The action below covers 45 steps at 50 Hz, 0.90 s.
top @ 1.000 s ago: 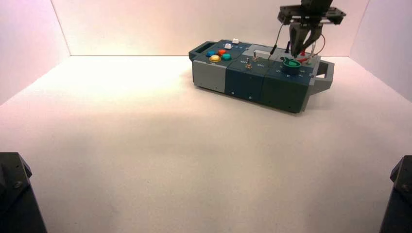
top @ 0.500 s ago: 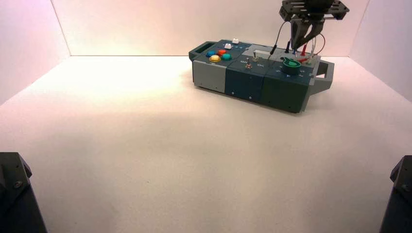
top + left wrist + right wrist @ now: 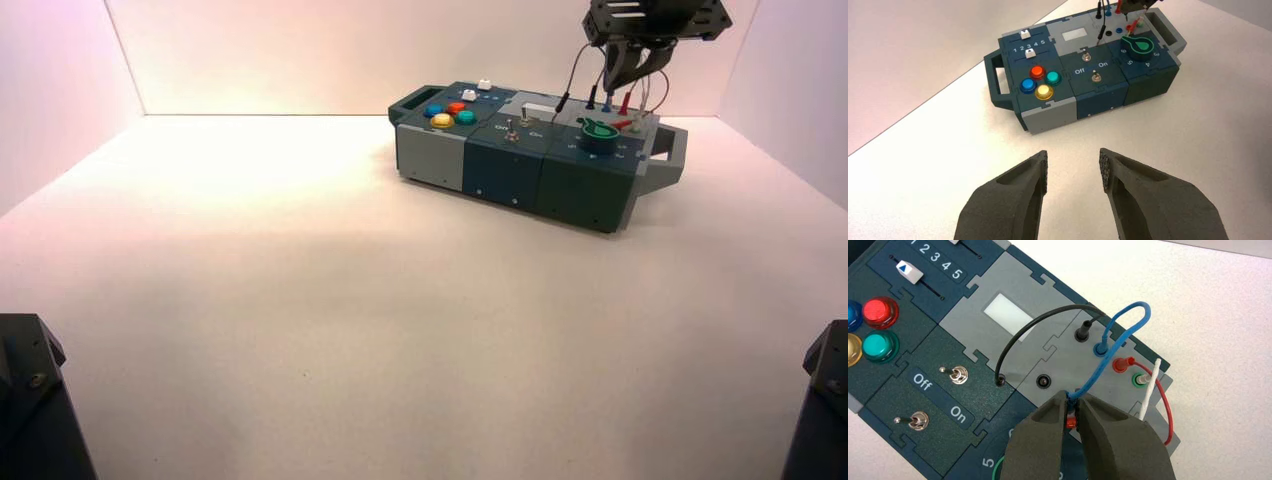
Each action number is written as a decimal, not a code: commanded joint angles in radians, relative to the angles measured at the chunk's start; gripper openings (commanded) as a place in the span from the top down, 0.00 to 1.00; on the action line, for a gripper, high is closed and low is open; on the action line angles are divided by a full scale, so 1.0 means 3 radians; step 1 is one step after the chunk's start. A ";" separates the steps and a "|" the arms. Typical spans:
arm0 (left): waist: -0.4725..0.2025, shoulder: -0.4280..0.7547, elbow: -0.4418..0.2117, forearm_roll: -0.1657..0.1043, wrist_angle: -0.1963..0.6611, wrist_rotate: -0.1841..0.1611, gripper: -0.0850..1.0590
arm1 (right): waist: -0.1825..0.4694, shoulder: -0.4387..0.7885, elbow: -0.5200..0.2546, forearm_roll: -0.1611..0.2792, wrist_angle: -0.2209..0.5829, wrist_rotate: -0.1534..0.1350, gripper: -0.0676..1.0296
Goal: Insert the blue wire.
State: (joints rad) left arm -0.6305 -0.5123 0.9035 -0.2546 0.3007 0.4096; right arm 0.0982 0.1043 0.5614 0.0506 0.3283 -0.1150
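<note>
Right wrist view: over the box (image 3: 965, 322), right gripper (image 3: 1072, 399) pinches the light, springy-looking wire (image 3: 1128, 332), rightly by its end; left gripper (image 3: 1073, 156), spread, hangs before the box.

Clocking this off the high view, with 12 at the back wall (image 3: 350, 60). Got loads of table (image 3: 350, 330) to pass over from 6 round to 9, then have to clear the box (image 3: 505, 195) at 1. Tight around the right hand (image 3: 608, 88) tbh: crowded at 9 by the arched black wire (image 3: 574, 75), at 3 by the red wire (image 3: 668, 88), with the white wire (image 3: 1149, 390) close by too. Chunky green knob (image 3: 598, 137) right in the way at 6, toggle switches (image 3: 512, 133) poking up at 8. Blue wire (image 3: 1135, 327) looping up out of the fingertips, also in the way. Boxed in by the right wall (image 3: 800, 100) farther off at 3.
</note>
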 commanded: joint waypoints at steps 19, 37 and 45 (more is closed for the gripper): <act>-0.0010 -0.0026 -0.0036 0.0005 -0.0031 0.0005 0.44 | 0.0031 -0.0087 0.0051 0.0010 -0.0281 0.0005 0.96; -0.0010 -0.0026 -0.0036 0.0005 -0.0031 0.0010 0.44 | 0.0036 -0.0020 0.0072 0.0010 -0.0302 0.0005 0.96; -0.0010 -0.0026 -0.0036 0.0015 -0.0031 0.0010 0.44 | 0.0061 -0.0005 0.0097 0.0010 -0.0343 0.0005 0.96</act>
State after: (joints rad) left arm -0.6305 -0.5123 0.9035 -0.2516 0.2991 0.4096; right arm 0.1074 0.1166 0.5983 0.0522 0.2408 -0.1150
